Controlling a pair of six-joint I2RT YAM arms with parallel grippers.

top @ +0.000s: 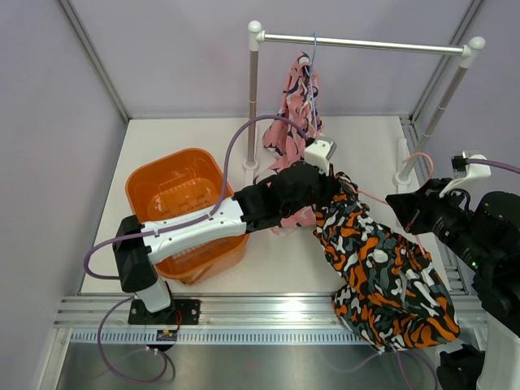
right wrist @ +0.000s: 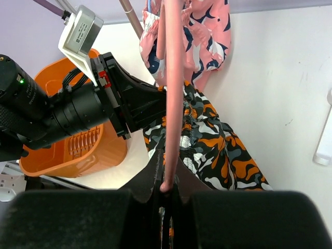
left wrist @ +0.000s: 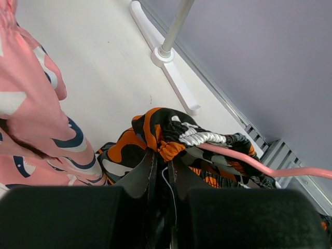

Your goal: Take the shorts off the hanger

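The orange-black-white-grey camouflage shorts (top: 382,268) hang on a pink hanger (top: 374,200) and drape towards the table's front right. My left gripper (top: 335,188) is shut on their bunched waistband (left wrist: 171,132), next to the pink hanger (left wrist: 259,165) in the left wrist view. My right gripper (top: 400,209) is shut on the neck of the pink hanger (right wrist: 174,78), with the camouflage shorts (right wrist: 207,145) below it. The pink shorts with navy and white blotches (top: 294,114) hang from a blue hanger on the rail; they also show in the wrist views (left wrist: 31,124) (right wrist: 199,36).
An orange basket (top: 180,203) stands at the left under my left arm. The white clothes rail (top: 366,42) spans the back, its feet on the table (left wrist: 171,78). Grey walls enclose the table.
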